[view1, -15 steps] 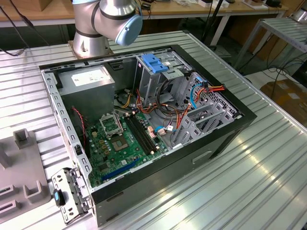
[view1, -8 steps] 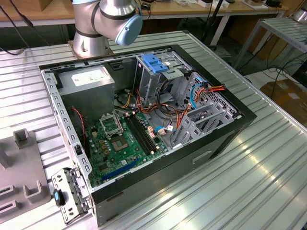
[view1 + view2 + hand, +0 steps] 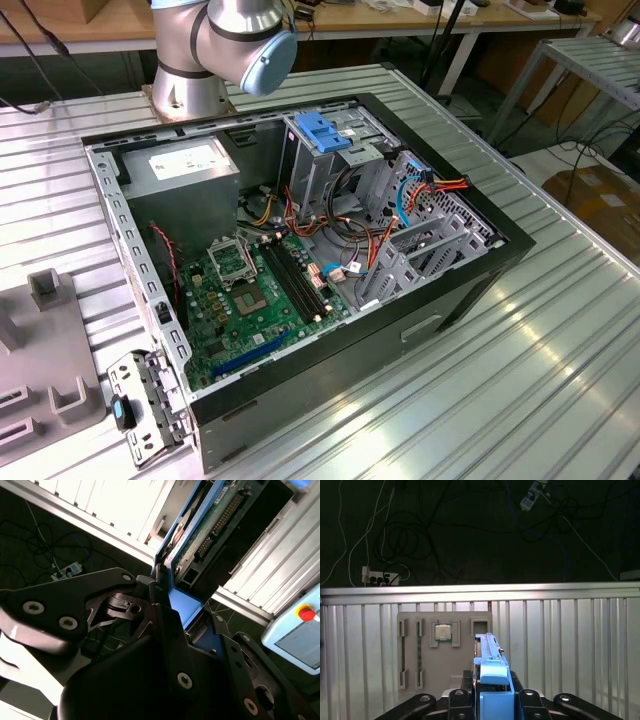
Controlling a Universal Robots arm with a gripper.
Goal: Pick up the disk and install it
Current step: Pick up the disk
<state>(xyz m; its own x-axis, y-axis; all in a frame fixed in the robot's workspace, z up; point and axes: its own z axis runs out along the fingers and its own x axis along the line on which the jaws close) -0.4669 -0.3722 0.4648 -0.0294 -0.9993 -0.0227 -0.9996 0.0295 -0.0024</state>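
Though edge-on between the jaws, the disk (image 3: 493, 680), lettering unreadable.

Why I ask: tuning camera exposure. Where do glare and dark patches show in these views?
Exterior view: glare streaks the ribbed table; the computer case interior has dark, shadowed patches. Second wrist view: the table washes out white, the gripper holding the disk looks dim. First wrist view: the floor is almost black, the disk's blue carrier bright.
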